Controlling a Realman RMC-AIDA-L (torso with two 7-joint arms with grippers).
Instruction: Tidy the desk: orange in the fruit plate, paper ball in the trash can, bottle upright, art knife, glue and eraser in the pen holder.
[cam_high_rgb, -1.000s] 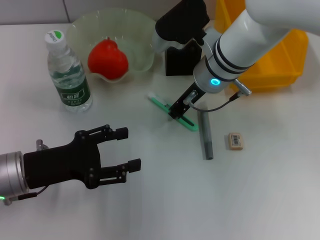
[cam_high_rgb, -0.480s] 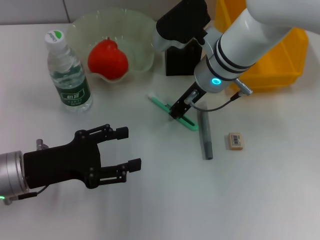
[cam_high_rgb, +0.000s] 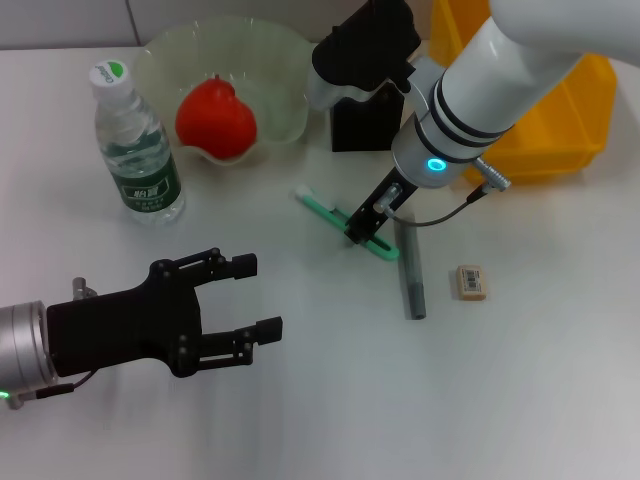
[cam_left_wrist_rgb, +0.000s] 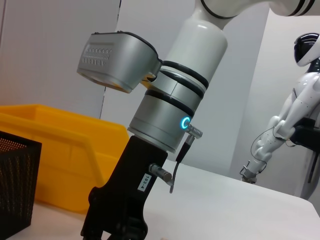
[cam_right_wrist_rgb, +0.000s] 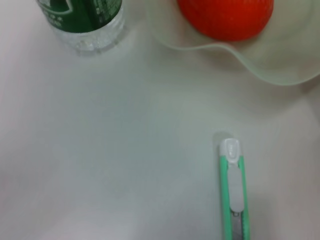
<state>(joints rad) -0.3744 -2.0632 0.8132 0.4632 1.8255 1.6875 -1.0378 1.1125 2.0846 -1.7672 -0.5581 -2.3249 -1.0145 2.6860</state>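
Green-and-white plastic, slim and flat, the art knife (cam_high_rgb: 345, 225) lies diagonally on the smooth white desk (cam_high_rgb: 520, 380) near its centre, just near of the pen holder (cam_high_rgb: 362, 122), a black mesh square cup. The right gripper (cam_high_rgb: 362, 228) stands over the knife's middle, its dark fingers low at the body; whether they have closed on it cannot be told. Risk: a thin, slick handle lying flat offers little height to pinch, so the fingers may skid on the desk or flip the knife toward the grey glue stick (cam_high_rgb: 411, 270), a plain cylinder lying just right of it. The beige wrapped eraser (cam_high_rgb: 471, 281) lies farther right. The glossy red-orange orange (cam_high_rgb: 214, 118) sits in the translucent scalloped fruit plate (cam_high_rgb: 170, 55) at far left; the clear ribbed bottle (cam_high_rgb: 137, 148) stands upright beside it. The yellow trash can (cam_high_rgb: 555, 125) is far right. The left gripper (cam_high_rgb: 235, 300), open, hovers at near left.
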